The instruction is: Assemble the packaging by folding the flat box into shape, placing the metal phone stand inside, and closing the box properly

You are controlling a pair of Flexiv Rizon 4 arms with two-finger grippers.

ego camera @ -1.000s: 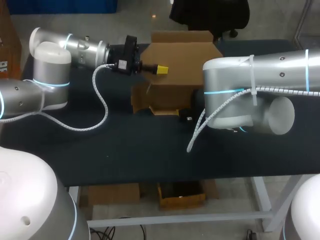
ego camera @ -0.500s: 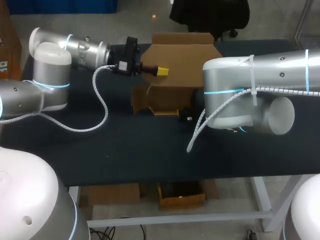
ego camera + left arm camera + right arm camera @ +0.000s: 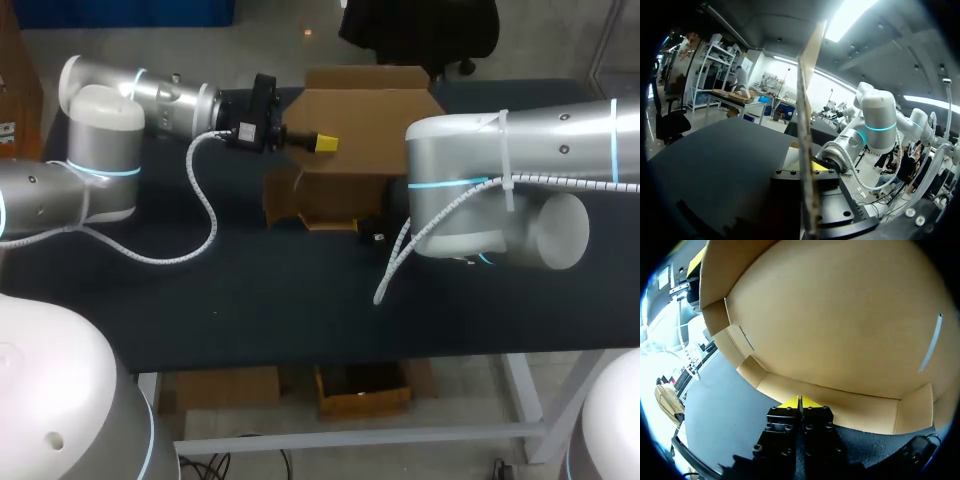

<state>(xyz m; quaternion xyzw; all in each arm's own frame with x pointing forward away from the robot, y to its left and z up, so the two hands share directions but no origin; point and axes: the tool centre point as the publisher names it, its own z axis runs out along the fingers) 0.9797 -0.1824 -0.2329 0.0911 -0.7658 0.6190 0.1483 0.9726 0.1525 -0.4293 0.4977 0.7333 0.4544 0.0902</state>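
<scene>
At the far middle of the dark table [image 3: 250, 290]: the cardboard box [image 3: 360, 120], brown and partly folded, with small flaps open on its near side. Reached from the left by the left arm [image 3: 150, 95], with the left gripper [image 3: 322, 142] over the left part of the box. In the left wrist view, left gripper [image 3: 807, 167] closed on an upright panel [image 3: 805, 90] of the box, seen edge-on between the fingers (only one yellow tip in sight, flat against the cardboard).

From the right side, the right arm [image 3: 500, 180], low over the table and just beside the right part of the box, partly hiding its own gripper in the head view. In the right wrist view, the right gripper [image 3: 800, 402] fully closed, the two yellow tips pressed together with nothing visible between them, right at the lower edge of the wide inner wall of the box. Along that wall, short folded flaps at both ends.
</scene>
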